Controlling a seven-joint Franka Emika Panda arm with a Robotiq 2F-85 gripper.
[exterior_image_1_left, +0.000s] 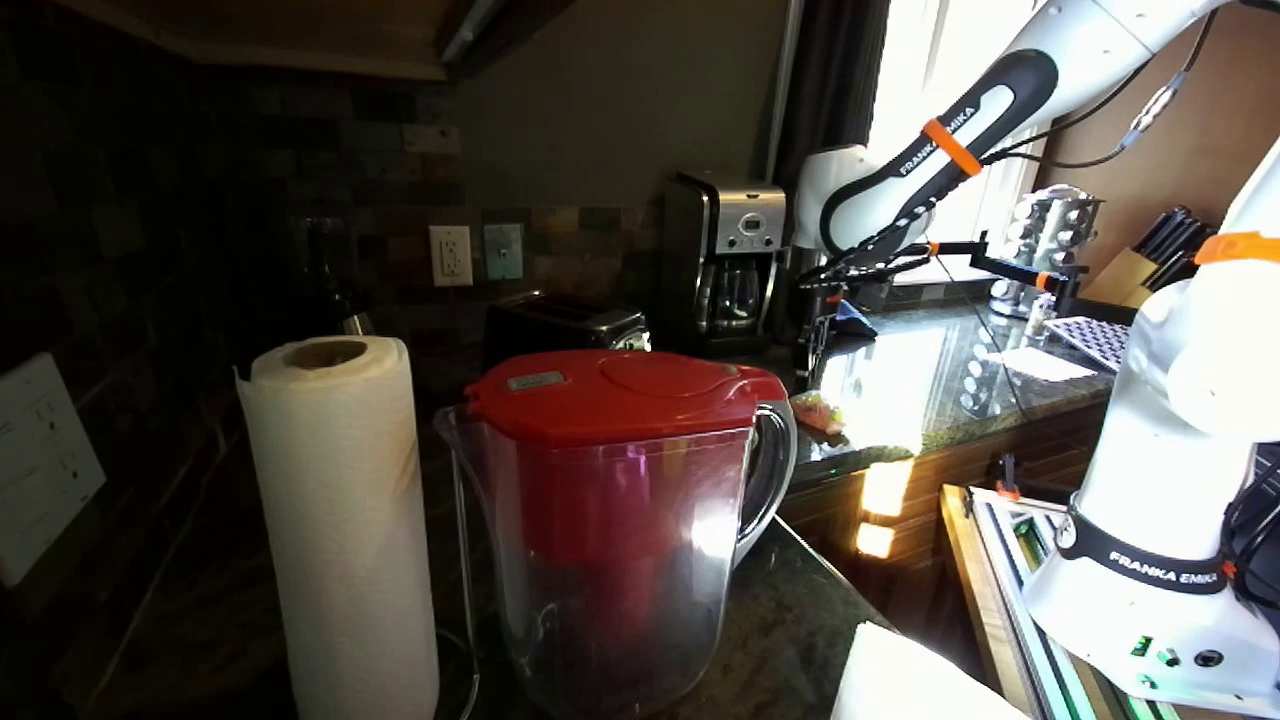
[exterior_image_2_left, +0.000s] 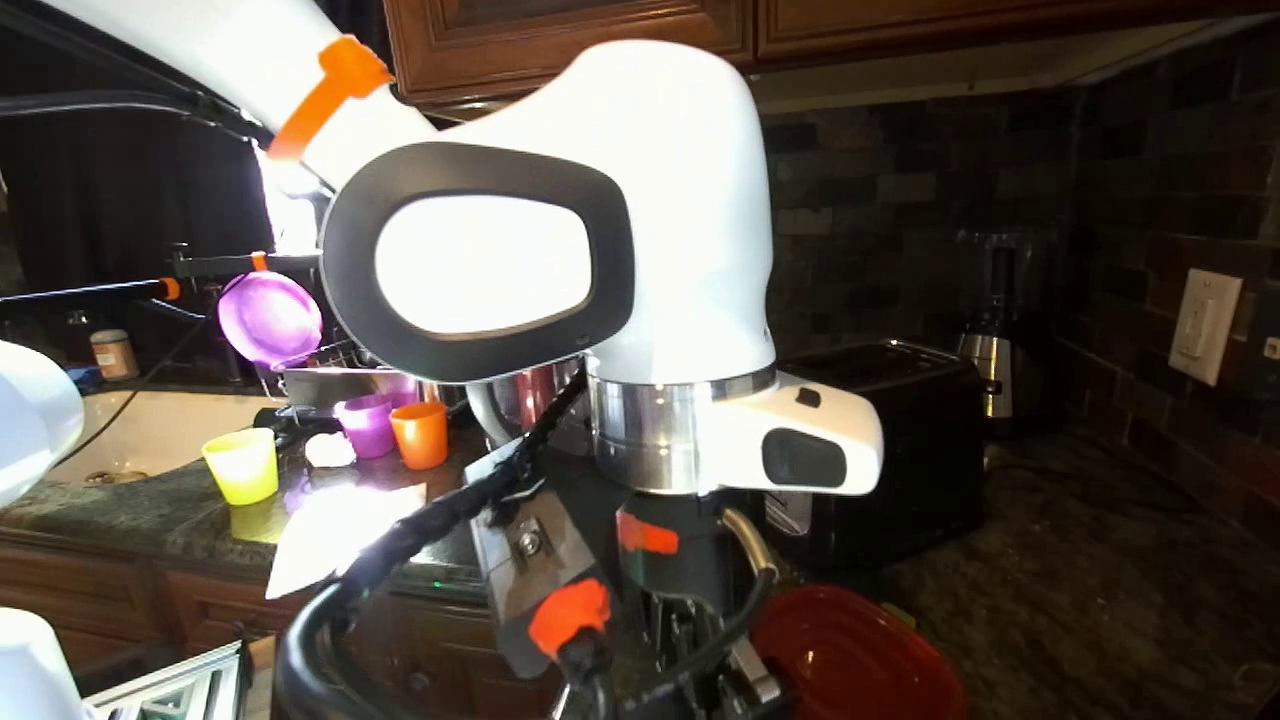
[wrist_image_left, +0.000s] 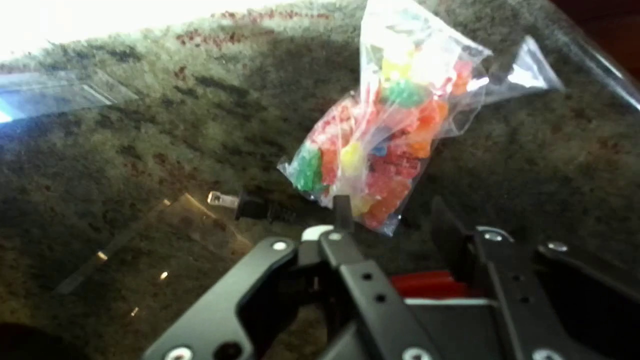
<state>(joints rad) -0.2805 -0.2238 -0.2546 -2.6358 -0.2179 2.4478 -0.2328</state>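
Observation:
My gripper (wrist_image_left: 391, 207) stands open in the wrist view, its two dark fingers well apart and nothing gripped between them. Just past the fingertips, a clear plastic bag of colourful candy (wrist_image_left: 380, 145) rests on the dark speckled counter (wrist_image_left: 210, 120). The bag's lower corner overlaps the gap in the picture; whether the left finger touches it I cannot tell. A black plug with metal prongs (wrist_image_left: 252, 206) lies left of that finger. In an exterior view the gripper (exterior_image_1_left: 812, 360) points down, close to the candy bag (exterior_image_1_left: 820, 412). Elsewhere its fingertips are below the picture's edge.
A red-lidded pitcher (exterior_image_1_left: 625, 500) and a paper towel roll (exterior_image_1_left: 345, 520) stand nearest an exterior camera. Behind are a coffee maker (exterior_image_1_left: 735, 260) and a black toaster (exterior_image_2_left: 880, 440). Yellow (exterior_image_2_left: 242, 466), purple (exterior_image_2_left: 366, 425) and orange (exterior_image_2_left: 420, 436) cups stand near the sink (exterior_image_2_left: 150, 425).

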